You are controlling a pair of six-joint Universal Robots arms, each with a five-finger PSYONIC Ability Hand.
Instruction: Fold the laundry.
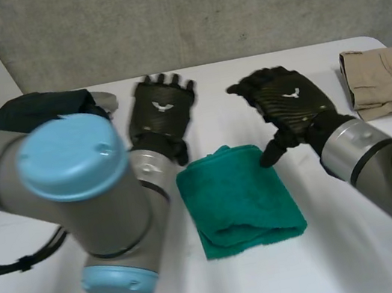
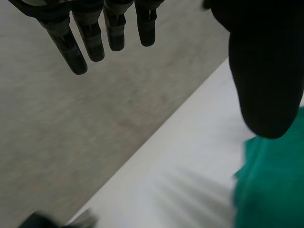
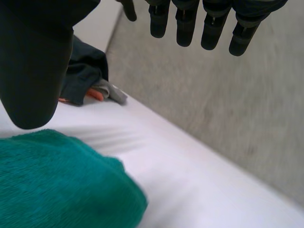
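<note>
A folded green towel (image 1: pixel 239 199) lies in the middle of the white table (image 1: pixel 228 285), its thick rolled edge toward the near side, and neither hand grips it. The left hand (image 1: pixel 163 110) is just past the towel's far left corner, back upward. Its fingers (image 2: pixel 95 40) are straight, a little apart, pointing far and holding nothing. The right hand (image 1: pixel 291 103) is just past the far right corner, its fingers loosely extended and empty. Its thumb (image 3: pixel 33 61) hangs down over the towel's far edge, and whether the tip touches the cloth cannot be told. A heap of dark clothing (image 1: pixel 41 109) sits at the far left of the table, well apart from the towel, with an orange scrap (image 3: pixel 95 94) and a grey scrap (image 3: pixel 114 92) showing at its edge. A folded khaki garment (image 1: pixel 382 79) lies at the far right, near the table's edge. In the head view the left arm (image 1: pixel 77 205), with its big light-blue cap, stands in front of the near left of the table, covers part of the dark heap and leaves the towel's left edge clear. The right arm (image 1: pixel 381 159) crosses the near right corner. A grey wall (image 1: pixel 195 10) rises behind the table.
</note>
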